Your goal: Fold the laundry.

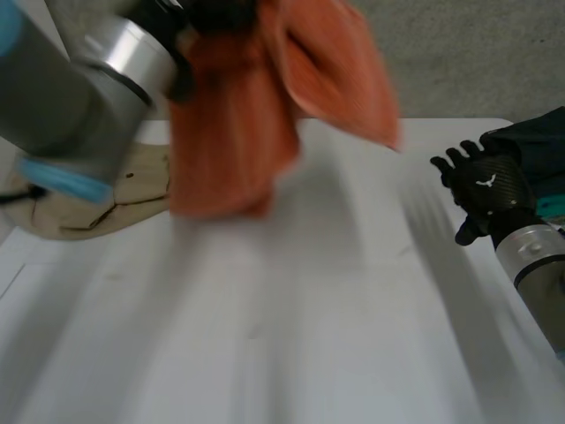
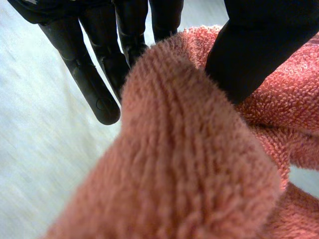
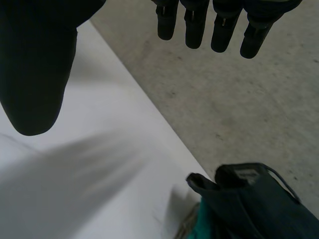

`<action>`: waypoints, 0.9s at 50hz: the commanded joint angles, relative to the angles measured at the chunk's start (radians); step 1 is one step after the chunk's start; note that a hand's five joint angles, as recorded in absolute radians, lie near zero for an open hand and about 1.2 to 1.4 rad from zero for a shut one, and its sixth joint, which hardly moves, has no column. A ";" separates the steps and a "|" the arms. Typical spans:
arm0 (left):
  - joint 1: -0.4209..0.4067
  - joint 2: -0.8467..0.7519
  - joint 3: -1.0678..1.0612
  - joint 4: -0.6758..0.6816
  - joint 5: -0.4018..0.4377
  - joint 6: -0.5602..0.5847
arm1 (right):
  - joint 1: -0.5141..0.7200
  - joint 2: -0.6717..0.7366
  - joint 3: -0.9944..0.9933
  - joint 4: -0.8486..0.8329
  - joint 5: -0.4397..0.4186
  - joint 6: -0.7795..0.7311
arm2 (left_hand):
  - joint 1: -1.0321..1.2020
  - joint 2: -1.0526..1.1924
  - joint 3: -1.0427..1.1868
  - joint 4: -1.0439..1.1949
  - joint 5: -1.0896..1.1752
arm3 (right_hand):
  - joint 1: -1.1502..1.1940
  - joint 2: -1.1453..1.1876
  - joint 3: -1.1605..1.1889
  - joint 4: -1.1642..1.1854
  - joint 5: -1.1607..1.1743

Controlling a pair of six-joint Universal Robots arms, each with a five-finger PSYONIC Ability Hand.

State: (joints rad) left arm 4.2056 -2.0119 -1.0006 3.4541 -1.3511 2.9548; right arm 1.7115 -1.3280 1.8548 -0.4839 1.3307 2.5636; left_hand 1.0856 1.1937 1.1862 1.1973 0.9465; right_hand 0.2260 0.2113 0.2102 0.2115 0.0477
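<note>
White table (image 1: 309, 336) below: left hand (image 2: 89, 84) pinches the orange towel (image 1: 234, 132) aloft (right hand (image 1: 485, 190) slack-fingered, well apart).

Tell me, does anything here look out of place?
The dark bundle of clothing sits at the white table's edge, seemingly overhanging the floor. The orange terry towel hangs bunched from the left hand, not flat.
</note>
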 commanded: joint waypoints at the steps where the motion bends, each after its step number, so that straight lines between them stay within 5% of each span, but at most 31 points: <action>1: -0.120 -0.215 -0.099 -0.042 -0.040 0.159 | -0.045 -0.037 -0.016 0.010 0.027 0.099 | 0.311 0.203 0.210 0.199 0.275 | -0.051 -0.037 -0.036 -0.037 -0.048; 5: -0.171 -0.326 -0.115 -0.102 -0.123 0.239 | -0.073 -0.053 -0.043 0.071 0.050 0.139 | 0.311 0.203 0.210 0.199 0.275 | -0.051 -0.037 -0.036 -0.037 -0.048; 9: -0.208 -0.343 -0.122 -0.174 -0.140 0.239 | -0.079 -0.053 -0.080 0.175 0.059 0.153 | -0.497 -0.605 -0.598 -0.609 -0.533 | -0.051 -0.037 -0.036 -0.037 -0.048; 15: -0.200 -0.196 -0.154 -0.204 -0.158 0.242 | -0.075 -0.053 -0.112 0.306 0.061 0.165 | -0.754 -0.862 -0.855 -0.866 -0.790 | -0.051 -0.037 -0.036 -0.037 -0.048; 24: -0.148 0.005 -0.299 -0.201 -0.183 0.256 | 0.026 -0.054 -0.109 0.478 0.054 0.355 | -0.805 -0.913 -0.905 -0.916 -0.840 | -0.051 -0.037 -0.036 -0.037 -0.048; 31: -0.009 0.035 -0.404 -0.202 -0.148 0.273 | 0.125 -0.045 -0.114 0.485 0.047 0.584 | -0.805 -0.913 -0.905 -0.916 -0.840 | -0.051 -0.037 -0.036 -0.037 -0.048; 39: 0.114 -0.091 -0.443 -0.208 0.047 0.365 | 0.306 0.137 -0.236 0.394 0.082 0.632 | -0.805 -0.913 -0.905 -0.916 -0.840 | -0.051 -0.037 -0.036 -0.037 -0.048; 45: 0.113 -0.185 -0.435 -0.205 0.112 0.424 | 0.408 0.297 -0.382 0.363 0.168 0.541 | -0.799 -0.907 -0.899 -0.910 -0.834 | -0.051 -0.037 -0.036 -0.037 -0.048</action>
State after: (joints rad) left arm 4.3170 -2.1022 -1.4467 3.2463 -1.3043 3.3241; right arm 2.0289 -1.1812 1.6047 -0.0883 1.4240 3.1953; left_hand 0.3030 0.2930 0.3026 0.2908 0.1035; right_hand 0.2260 0.2113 0.2102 0.2115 0.0477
